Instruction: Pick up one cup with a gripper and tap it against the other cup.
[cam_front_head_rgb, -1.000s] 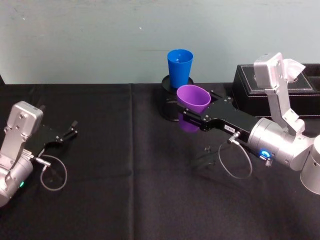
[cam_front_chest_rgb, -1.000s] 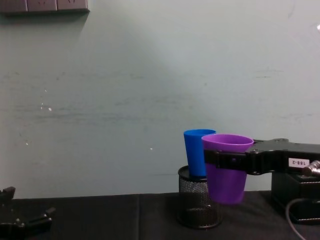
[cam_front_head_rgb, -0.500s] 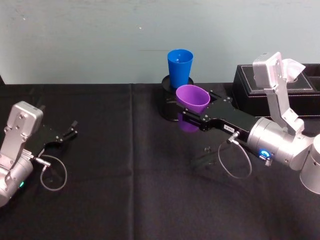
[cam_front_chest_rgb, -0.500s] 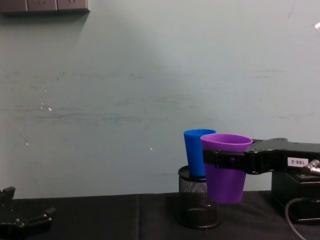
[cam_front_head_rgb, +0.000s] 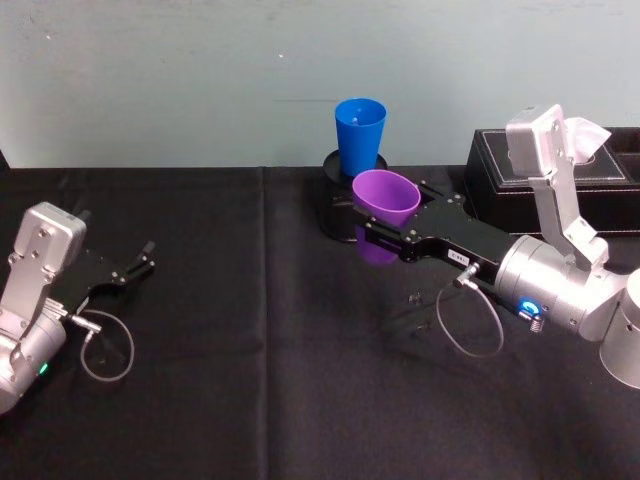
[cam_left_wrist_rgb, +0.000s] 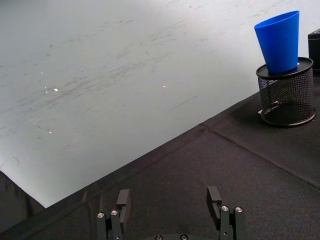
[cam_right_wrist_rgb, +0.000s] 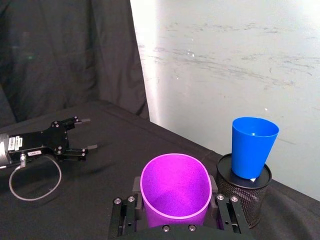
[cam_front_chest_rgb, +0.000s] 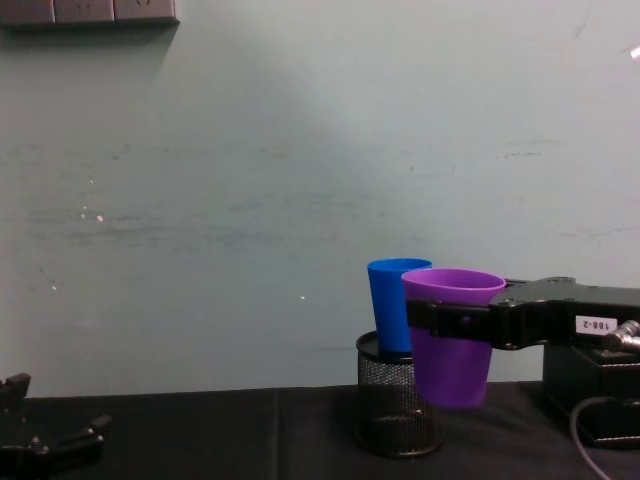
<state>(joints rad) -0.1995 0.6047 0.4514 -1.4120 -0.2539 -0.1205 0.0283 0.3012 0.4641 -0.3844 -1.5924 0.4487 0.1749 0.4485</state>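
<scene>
My right gripper is shut on the purple cup, holding it upright above the table. In the right wrist view the cup sits between the black fingers. The blue cup stands on an upturned black mesh pen holder just behind the purple one. The right wrist view shows a small gap between the blue cup and the purple cup. From the chest view the purple cup overlaps the blue cup. My left gripper rests open at the far left of the table.
A black box with a white tissue stands at the back right, behind my right arm. A black cloth covers the table. A pale wall rises close behind the mesh holder.
The purple cup has stayed in place in the chest view. The left arm has stayed still.
</scene>
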